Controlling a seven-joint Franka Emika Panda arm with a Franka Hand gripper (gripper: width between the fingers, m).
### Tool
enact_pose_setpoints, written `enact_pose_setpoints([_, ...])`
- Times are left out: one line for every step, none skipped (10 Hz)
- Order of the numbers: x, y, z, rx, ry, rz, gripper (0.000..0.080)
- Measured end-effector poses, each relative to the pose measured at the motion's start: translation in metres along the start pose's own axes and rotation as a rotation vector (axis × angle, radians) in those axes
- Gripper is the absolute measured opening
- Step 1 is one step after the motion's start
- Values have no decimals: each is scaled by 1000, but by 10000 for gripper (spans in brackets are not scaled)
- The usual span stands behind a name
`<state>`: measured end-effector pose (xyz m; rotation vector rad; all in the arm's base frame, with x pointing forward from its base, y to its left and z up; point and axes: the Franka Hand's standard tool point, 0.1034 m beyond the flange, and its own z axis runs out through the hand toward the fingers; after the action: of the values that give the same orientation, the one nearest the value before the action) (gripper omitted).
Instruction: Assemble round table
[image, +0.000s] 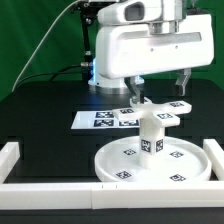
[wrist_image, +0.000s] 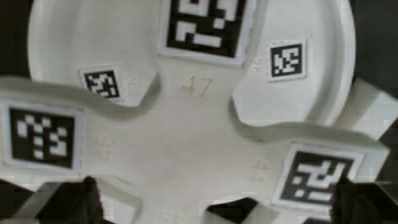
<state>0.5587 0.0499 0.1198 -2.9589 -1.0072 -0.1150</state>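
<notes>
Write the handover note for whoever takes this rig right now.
Hand: fingers spread wide just above the tagged white lobed plastic plate. It does not grip the plate.
Parts: the large white round plastic disc lies flat near the front rail. The short white cylindrical leg stands upright on its centre, and the lobed plate sits on top of the leg.
Done: disc, leg and plate are stacked.
Left: check that both joints are tight, since the pictures do not show it, then retract.

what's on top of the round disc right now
A short tagged leg stands upright at the middle of the round disc, with a white cross-shaped part on top under the gripper. The disc's hub is covered by the leg.
</notes>
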Motion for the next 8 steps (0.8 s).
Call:
enact_pose_setpoints([0,-1,1,1,-1,-71,648])
enact_pose_setpoints([-1,0,1,1,-1,-110,648])
enact_pose_setpoints([-2,1,1,-1,-3,-168,648])
enact_pose_setpoints([-3,3,1,-6,-7,-231,648])
enact_pose_setpoints([-4,4,1,-8,-11,-303,648])
enact_pose_setpoints([-5,10,3,-12,-18,-426,648])
enact_pose_setpoints([-5,12,6,-11,-23,-463,648])
enact_pose_setpoints([-6,10,11,-7,-31,-474,648])
